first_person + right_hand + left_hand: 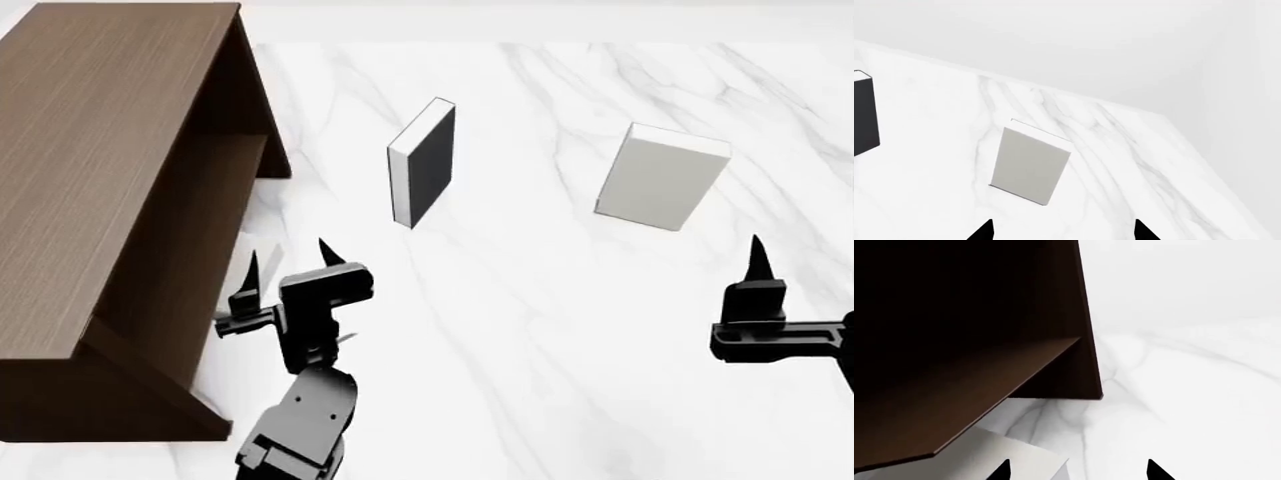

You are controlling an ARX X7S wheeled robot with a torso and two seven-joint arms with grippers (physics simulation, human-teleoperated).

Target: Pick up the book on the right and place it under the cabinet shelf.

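The book (661, 177), plain and pale grey-white, stands upright on the marble at the right; the right wrist view shows it (1030, 165) ahead of the fingers. My right gripper (1062, 231) is open and empty, short of the book, and in the head view (755, 272) it is nearer than the book. The cabinet shelf (967, 395) is a dark brown board inside the tall cabinet (107, 150) at the left. My left gripper (288, 262) hangs open at the cabinet's mouth, over a second pale book (1011, 455) that lies below the shelf board.
A thin black-covered book (424, 160) with white page edges stands upright mid-table between the cabinet and the pale book; it also shows at the edge of the right wrist view (864, 117). White marble tabletop (534, 330) spreads around the arms.
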